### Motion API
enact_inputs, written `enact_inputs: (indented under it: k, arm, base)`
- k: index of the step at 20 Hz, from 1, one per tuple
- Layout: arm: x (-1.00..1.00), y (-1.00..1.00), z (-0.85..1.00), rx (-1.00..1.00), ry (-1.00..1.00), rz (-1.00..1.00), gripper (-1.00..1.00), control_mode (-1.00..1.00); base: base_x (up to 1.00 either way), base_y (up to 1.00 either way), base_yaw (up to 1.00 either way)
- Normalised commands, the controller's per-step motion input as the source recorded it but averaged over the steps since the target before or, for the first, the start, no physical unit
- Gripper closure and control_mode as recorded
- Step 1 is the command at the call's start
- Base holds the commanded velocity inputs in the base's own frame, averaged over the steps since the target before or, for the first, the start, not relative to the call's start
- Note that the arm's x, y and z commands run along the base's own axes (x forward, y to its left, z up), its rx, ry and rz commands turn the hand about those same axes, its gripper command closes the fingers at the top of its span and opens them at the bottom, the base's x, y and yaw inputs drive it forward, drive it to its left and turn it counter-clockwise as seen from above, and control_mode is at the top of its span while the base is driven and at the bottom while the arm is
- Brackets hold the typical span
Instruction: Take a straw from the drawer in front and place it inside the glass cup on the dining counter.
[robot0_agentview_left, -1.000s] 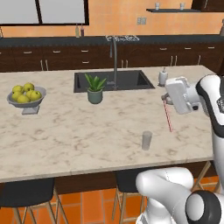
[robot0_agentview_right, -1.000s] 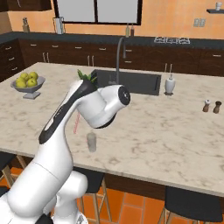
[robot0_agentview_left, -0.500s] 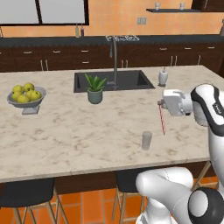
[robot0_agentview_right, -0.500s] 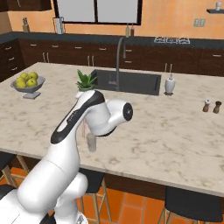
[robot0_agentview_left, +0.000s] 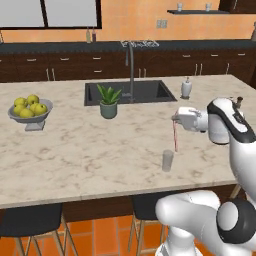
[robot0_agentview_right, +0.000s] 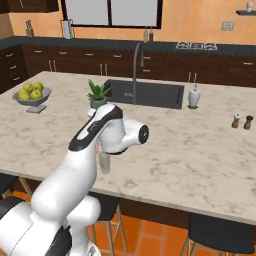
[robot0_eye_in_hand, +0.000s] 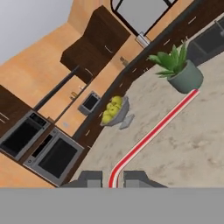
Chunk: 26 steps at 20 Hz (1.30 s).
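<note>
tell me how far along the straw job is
Done: the straw is out of the drawer, pinched in the shut gripper. In hand: it hangs above the dining counter, beside and slightly above the glass cup. Left: line it up over the cup, lower it in, release.

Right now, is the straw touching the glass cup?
Apart. In the left base view the straw hangs from the gripper, its lower tip above and right of the glass cup, marble showing between them.

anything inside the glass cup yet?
Glass cup looks empty. The straw hangs from the shut pincer, above and just right of the cup. In the right base view the arm partly covers the cup.
</note>
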Motion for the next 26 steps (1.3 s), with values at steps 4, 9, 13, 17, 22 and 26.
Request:
enact_inputs:
  k: [4,9,13,17,22,26]
  arm:
    - [0.3,0.0,-0.27,0.0,-0.15,0.1,1.0,-1.0]
    - [0.19,0.0,-0.22,0.0,-0.18,0.1,1.0,-1.0]
    - [0.12,0.0,-0.19,0.0,-0.1,0.04,1.0,-1.0]
    - [0.14,0.0,-0.25,0.0,-0.02,0.02,1.0,-1.0]
    - [0.19,0.0,-0.22,0.0,-0.03,0.03,1.0,-1.0]
    - [0.34,0.0,-0.14,0.0,-0.06,0.03,1.0,-1.0]
  base:
    - [0.0,0.0,0.0]
    - [0.0,0.0,0.0]
    - [0.0,0.0,0.0]
    - [0.0,0.0,0.0]
    - [0.0,0.0,0.0]
    - [0.0,0.0,0.0]
